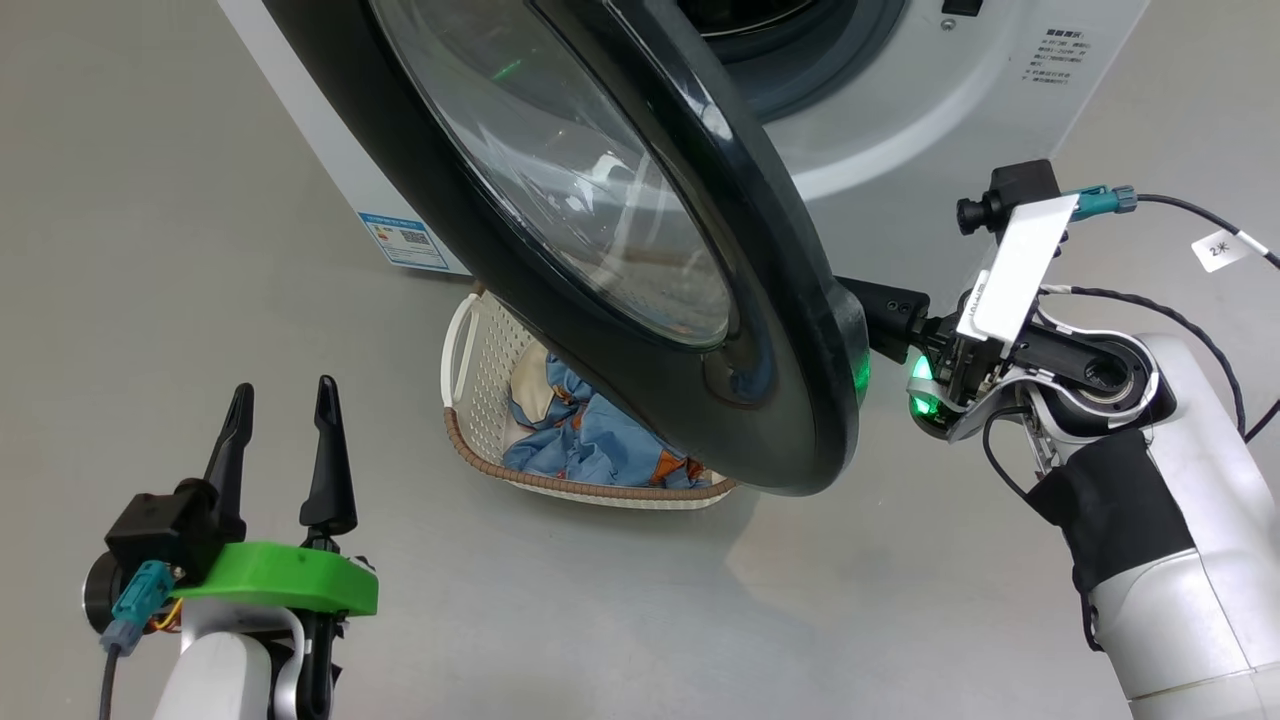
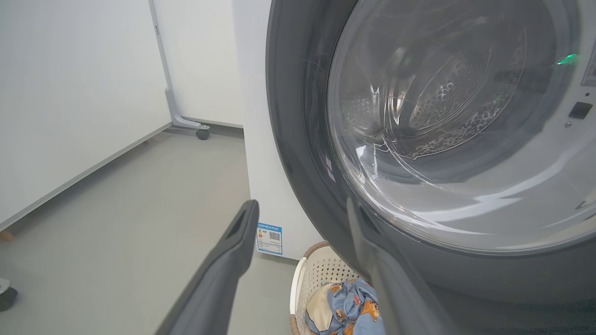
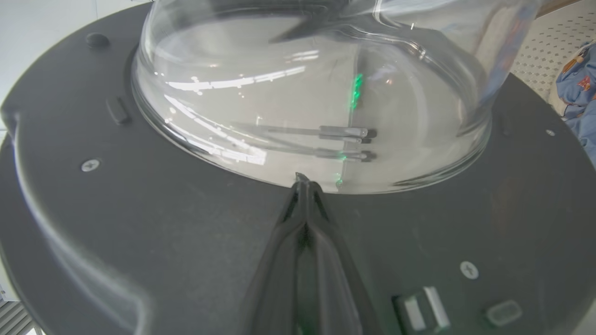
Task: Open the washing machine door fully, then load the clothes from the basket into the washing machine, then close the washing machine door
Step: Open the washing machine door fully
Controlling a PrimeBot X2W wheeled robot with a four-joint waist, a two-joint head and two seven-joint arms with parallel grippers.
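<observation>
The washing machine door (image 1: 800, 330) stands partly open from the white washing machine (image 1: 900, 180), its black rim hanging over the basket (image 1: 480, 350). The clothes (image 1: 590, 440), light blue with orange figures, lie in the basket. My left gripper (image 1: 280, 400) is open and empty at the lower left, short of the basket. In the left wrist view its fingers (image 2: 237, 242) spread in front of the door (image 2: 298, 139), above the basket (image 2: 321, 270) and clothes (image 2: 349, 307). My right gripper (image 3: 302, 179) is shut, empty, tips against the door's inner face (image 3: 139, 209) at the foot of the glass bowl (image 3: 302, 93).
A blue label sticker (image 1: 405, 240) marks the washer's lower side. My right forearm (image 1: 1150, 500) reaches in behind the door's edge with a cable trailing. A white wheeled panel (image 2: 186, 70) stands beyond the washer, and grey floor (image 1: 600, 620) lies between me and the basket.
</observation>
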